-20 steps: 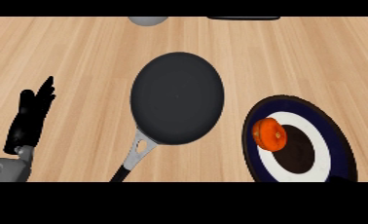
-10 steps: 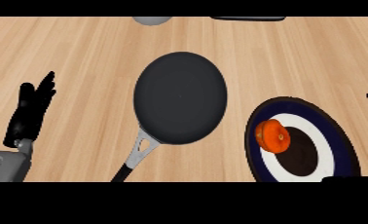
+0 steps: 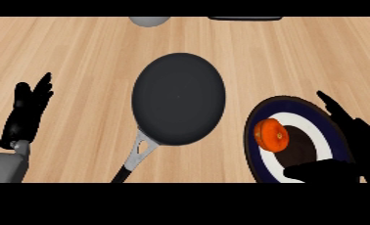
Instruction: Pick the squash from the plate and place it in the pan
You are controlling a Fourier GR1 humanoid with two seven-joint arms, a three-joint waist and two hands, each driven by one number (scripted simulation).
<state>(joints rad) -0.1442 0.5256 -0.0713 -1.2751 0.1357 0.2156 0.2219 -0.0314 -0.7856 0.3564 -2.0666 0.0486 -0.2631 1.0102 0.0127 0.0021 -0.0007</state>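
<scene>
My right hand (image 3: 345, 143) is spread open over the dark-rimmed plate (image 3: 264, 168) to take the orange squash (image 3: 272, 134) lying there, beside the empty black pan (image 3: 178, 99); my left hand (image 3: 27, 111) rests open.

Both robot hands open: left (image 3: 27, 111), right (image 3: 347, 141).

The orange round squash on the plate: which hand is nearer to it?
Right. The right hand is over the plate beside the orange round squash; the left hand rests to the left of the black pan.
</scene>
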